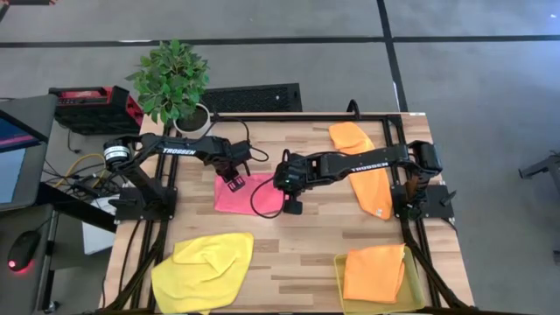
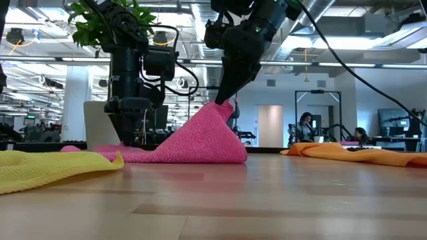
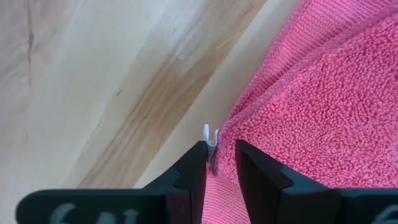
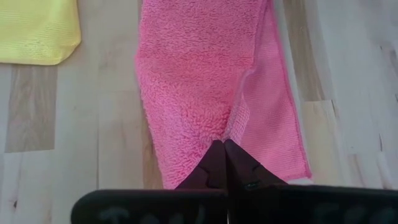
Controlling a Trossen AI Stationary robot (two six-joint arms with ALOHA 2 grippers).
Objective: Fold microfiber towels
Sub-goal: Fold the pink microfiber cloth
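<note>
Presently catalogued: hot pink towel (image 1: 248, 192), mid-table, one edge flat on the wood, the other lifted into a tent. Right gripper (image 2: 225, 100): fingers pressed together, pinching the raised peak. Left gripper (image 3: 221, 155): fingers narrowly apart with a pink corner between them; whether it grips or is letting go cannot be told. Risks: a loose left hold would let the anchored corner drag, skewing the fold; the peak may slip from the right gripper, collapsing the tent unevenly.

a potted plant (image 1: 171, 77) stood at the wooden table's (image 1: 297, 245) far edge; a yellow tray (image 1: 339, 268) sat at its near right corner.
</note>
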